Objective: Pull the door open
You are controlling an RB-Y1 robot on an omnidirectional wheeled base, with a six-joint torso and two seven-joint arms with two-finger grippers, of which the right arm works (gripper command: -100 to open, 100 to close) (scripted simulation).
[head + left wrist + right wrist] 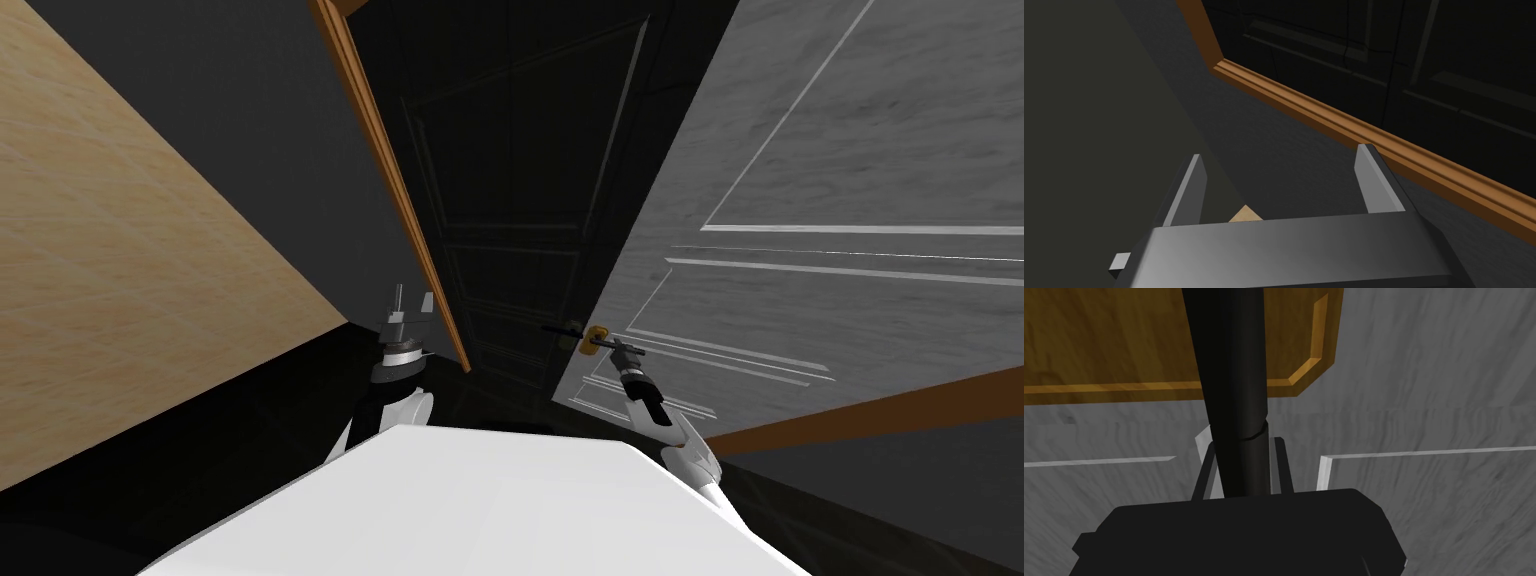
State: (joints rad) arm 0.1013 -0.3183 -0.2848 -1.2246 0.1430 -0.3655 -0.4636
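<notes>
Door (800, 200), grey and panelled, stood swung out of its brown wooden frame (400, 190), to the right of the opening in the head view. Black lever handle (600, 343) sat on an orange-brown backplate (597, 333) close to the door's free edge. Right gripper (617, 347) was at the lever; the right wrist view showed its fingers (1281, 463) clamped against either side of the black bar (1236, 388), just below the backplate (1149, 338), with the grey door face (1424, 388) directly behind. Left gripper (412, 300) hung apart from the door, beside the frame's other post, fingers (1191, 185) spread wide with nothing between them, aimed at a dark grey wall (1274, 125) next to the frame moulding (1349, 125). Beyond the frame lay a dark panelled surface (520, 200). A light wood-coloured wall (120, 250) ran along the left.
</notes>
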